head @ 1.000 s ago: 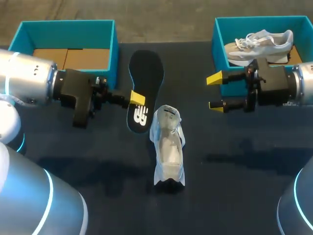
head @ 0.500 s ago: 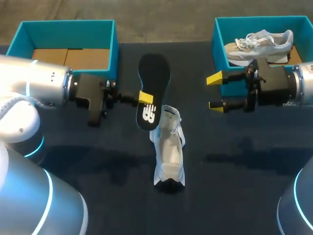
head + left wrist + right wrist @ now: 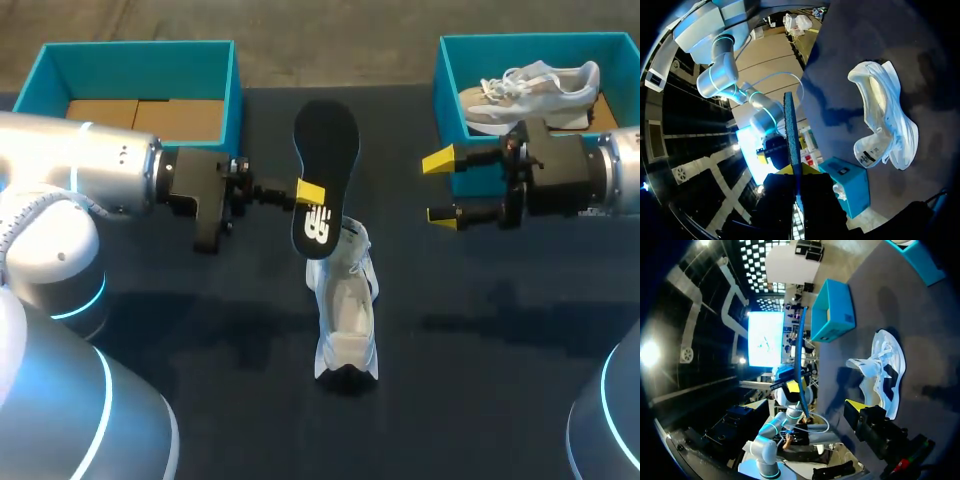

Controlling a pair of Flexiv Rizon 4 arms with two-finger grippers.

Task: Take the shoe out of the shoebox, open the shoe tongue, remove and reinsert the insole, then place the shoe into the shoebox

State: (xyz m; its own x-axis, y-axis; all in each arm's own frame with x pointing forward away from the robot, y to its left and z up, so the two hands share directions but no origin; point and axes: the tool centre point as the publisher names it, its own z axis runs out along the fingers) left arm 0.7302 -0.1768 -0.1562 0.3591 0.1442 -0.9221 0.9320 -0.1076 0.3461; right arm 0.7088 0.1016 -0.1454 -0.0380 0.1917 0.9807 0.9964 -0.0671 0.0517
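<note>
A white shoe (image 3: 345, 305) lies on the dark table, its tongue pulled open toward the far side. My left gripper (image 3: 310, 190) is shut on a black insole (image 3: 328, 150), held off the table and tilted. The insole's logo end overlaps the shoe's tongue in the head view. In the left wrist view the insole (image 3: 791, 130) shows edge-on between the yellow tips of the left gripper (image 3: 794, 172), with the shoe (image 3: 885, 120) beside it. My right gripper (image 3: 440, 187) hangs open and empty in front of the right shoebox (image 3: 450, 60). Its two visible fingertips are well to the right of the shoe (image 3: 885, 372).
The right blue shoebox holds a beige sneaker (image 3: 535, 90). A second blue shoebox (image 3: 235, 100) with a cardboard floor stands at the far left, behind my left arm. The left shoebox (image 3: 832, 310) shows beyond the shoe in the right wrist view.
My left arm has carried the insole to the right and slightly away, from beside the shoe to above its tongue. The right arm and the shoe have stayed put.
</note>
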